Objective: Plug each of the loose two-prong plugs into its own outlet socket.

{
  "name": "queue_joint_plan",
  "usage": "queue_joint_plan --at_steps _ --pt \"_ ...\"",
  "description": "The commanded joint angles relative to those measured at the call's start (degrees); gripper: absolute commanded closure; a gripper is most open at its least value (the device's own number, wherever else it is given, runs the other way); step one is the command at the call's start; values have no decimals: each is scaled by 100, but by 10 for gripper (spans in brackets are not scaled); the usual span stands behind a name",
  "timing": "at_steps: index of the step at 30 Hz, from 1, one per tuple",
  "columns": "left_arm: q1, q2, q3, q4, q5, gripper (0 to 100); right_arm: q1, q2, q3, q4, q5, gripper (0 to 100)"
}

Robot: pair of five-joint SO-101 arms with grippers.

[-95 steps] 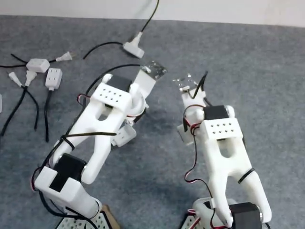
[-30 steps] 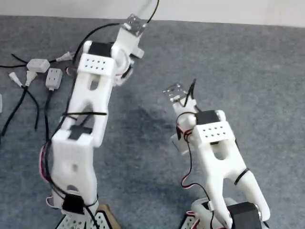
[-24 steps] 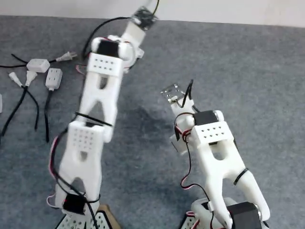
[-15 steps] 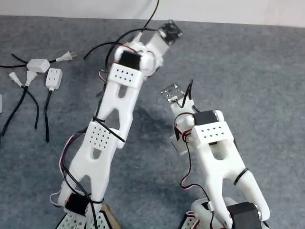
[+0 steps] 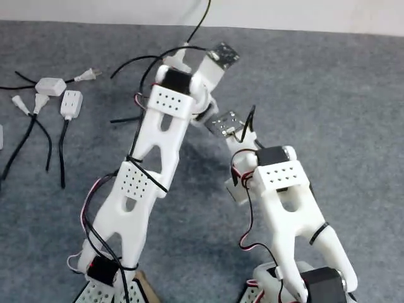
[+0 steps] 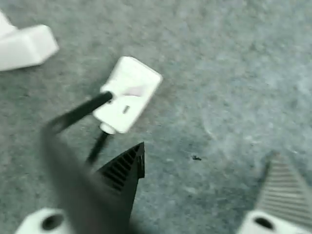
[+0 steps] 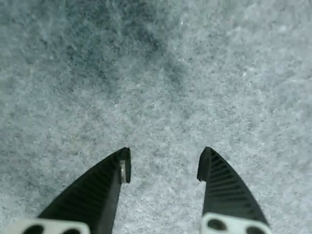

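A white outlet block [image 6: 127, 95] on a black cord lies on the grey carpet, just ahead of my left gripper [image 6: 208, 152]. That gripper is open, with nothing between its fingers. In the high view the left gripper [image 5: 218, 58] is stretched out to the far middle of the carpet. My right gripper [image 5: 230, 122] sits close beside it, also open over bare carpet [image 7: 166, 152]. Two white outlet blocks [image 5: 50, 85] [image 5: 71, 102] lie at the far left, with loose two-prong plugs [image 5: 88, 76] [image 5: 19, 104] around them.
Black cords [image 5: 38, 136] trail across the left side of the carpet. One cord [image 5: 202, 19] runs off past the far edge. A white block [image 6: 24, 46] lies near the outlet block. Open carpet spreads to the right of both arms.
The left arm moved farther out and a little to the right. The right arm kept still.
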Motion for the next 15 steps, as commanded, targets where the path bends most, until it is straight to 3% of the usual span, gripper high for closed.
queue_joint_plan --at_steps 1,9,15 --pt "-224 -602 -268 79 264 579 -22 -119 -31 -57 35 768" --pt "-2255 -1191 -435 114 308 579 -22 -4 -31 -259 53 768" --pt "-3749 -1182 -382 123 -44 579 -48 1007 -479 -163 53 768"
